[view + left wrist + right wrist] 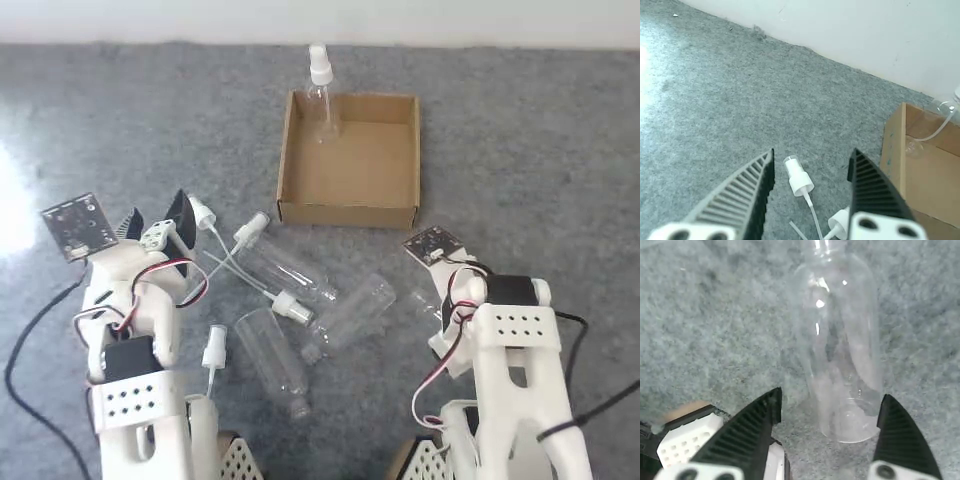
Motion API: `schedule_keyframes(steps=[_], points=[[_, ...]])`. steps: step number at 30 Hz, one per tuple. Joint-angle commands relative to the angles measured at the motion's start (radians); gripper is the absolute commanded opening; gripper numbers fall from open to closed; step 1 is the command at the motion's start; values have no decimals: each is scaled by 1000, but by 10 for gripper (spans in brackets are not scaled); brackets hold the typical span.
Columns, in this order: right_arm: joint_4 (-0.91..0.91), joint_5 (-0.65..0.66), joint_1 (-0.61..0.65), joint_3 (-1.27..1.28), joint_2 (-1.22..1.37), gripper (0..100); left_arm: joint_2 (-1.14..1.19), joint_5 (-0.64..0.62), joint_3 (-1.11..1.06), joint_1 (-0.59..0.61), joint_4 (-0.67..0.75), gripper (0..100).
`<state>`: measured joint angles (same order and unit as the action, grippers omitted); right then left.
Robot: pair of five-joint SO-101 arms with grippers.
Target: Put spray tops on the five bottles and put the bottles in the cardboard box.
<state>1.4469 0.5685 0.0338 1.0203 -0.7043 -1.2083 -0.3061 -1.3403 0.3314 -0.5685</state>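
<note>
A cardboard box lies at the back of the grey table. One clear bottle with a white spray top stands in its far left corner. Three clear bottles lie between the arms, and loose spray tops lie among them. My left gripper is open, raised over the table, with a spray top just beyond its tips. My right gripper is open, its jaws on either side of the base of a lying clear bottle.
The box's brown wall stands off to one side of the left gripper, with the standing bottle inside. Another spray top lies close by. A white wall runs along the table's back edge.
</note>
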Motion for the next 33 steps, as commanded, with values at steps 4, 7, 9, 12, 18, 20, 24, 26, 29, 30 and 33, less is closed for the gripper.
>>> schedule_keyframes(steps=[4,7,9,12,18,20,24,26,29,30,33], points=[[-12,-14,-12,-103,-35,274,6,-11,7,-2,28,224],[38,-14,36,-144,-35,274,6,-11,7,-2,28,224],[74,-18,85,-172,-35,274,6,-11,7,-2,28,224],[76,-80,140,-203,-35,274,6,-9,7,-2,28,224],[76,-86,177,-235,-31,274,6,-9,7,0,28,224],[76,-86,177,-252,-13,274,6,-9,7,0,28,224],[77,-86,171,-336,117,274,6,-9,7,-2,28,224],[79,-86,145,-402,205,274,6,-9,7,-2,28,224],[87,-84,101,-519,343,274,6,-9,7,-2,29,224],[87,-84,91,-549,389,274,6,-9,7,-2,29,225],[88,-48,79,-611,509,274,6,-9,7,-2,29,225]])
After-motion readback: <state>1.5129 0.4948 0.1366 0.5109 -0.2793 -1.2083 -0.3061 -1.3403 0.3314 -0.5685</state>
